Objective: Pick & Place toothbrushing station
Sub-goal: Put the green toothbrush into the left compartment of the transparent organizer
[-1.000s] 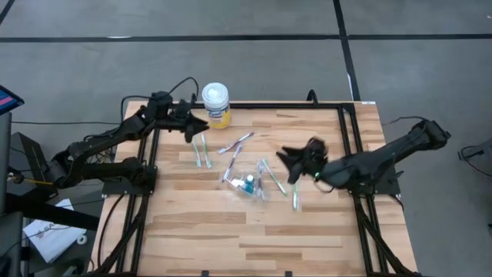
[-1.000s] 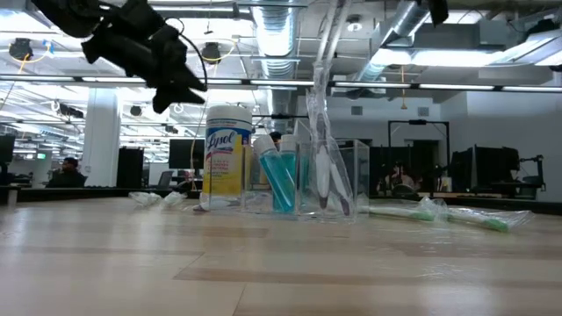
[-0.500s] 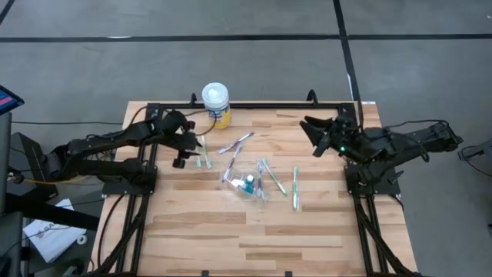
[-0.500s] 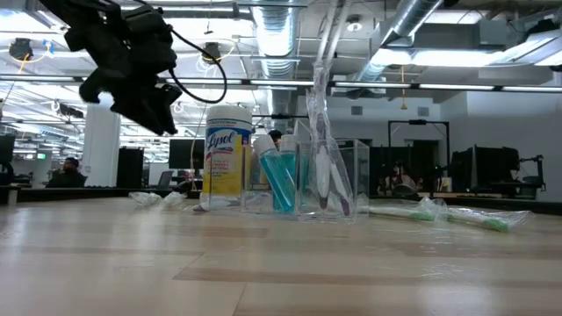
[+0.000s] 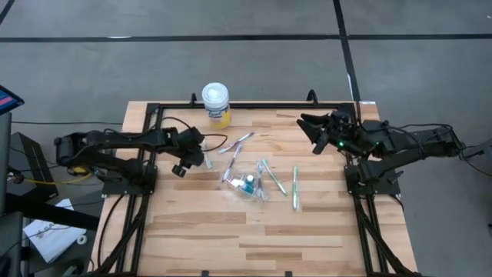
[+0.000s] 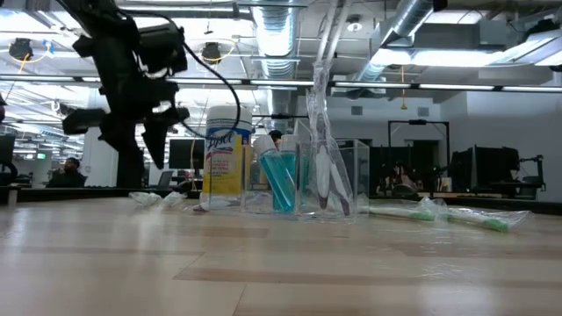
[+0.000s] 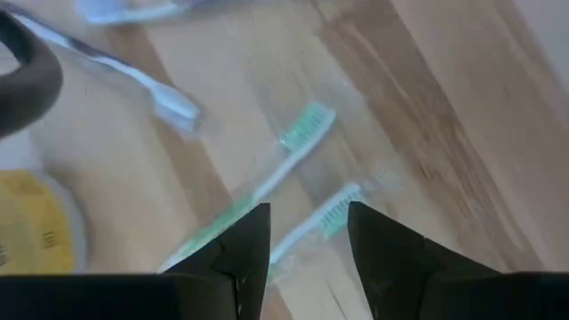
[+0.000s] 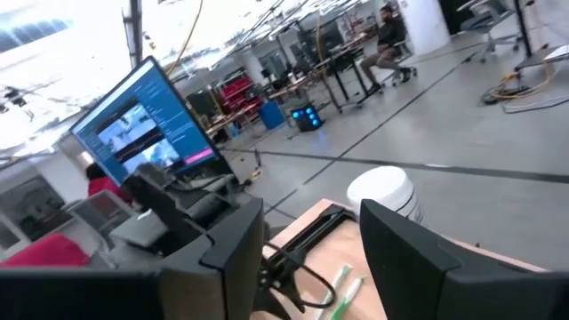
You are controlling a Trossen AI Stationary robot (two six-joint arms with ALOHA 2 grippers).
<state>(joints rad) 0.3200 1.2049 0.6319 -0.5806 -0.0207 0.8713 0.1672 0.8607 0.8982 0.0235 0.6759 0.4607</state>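
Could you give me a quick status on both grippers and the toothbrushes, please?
Left gripper open, empty, over two green toothbrushes. Right gripper open, empty, parked at right edge. Cup upright mid-table. Nothing blocking.

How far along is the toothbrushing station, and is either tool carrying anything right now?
Done: the clear cup already stands upright with toothbrushes and blue tubes in it. In hand: nothing; the left tool hangs open above two green toothbrushes, and the right tool waits empty at the table's right edge. Left: loose brushes around the cup.
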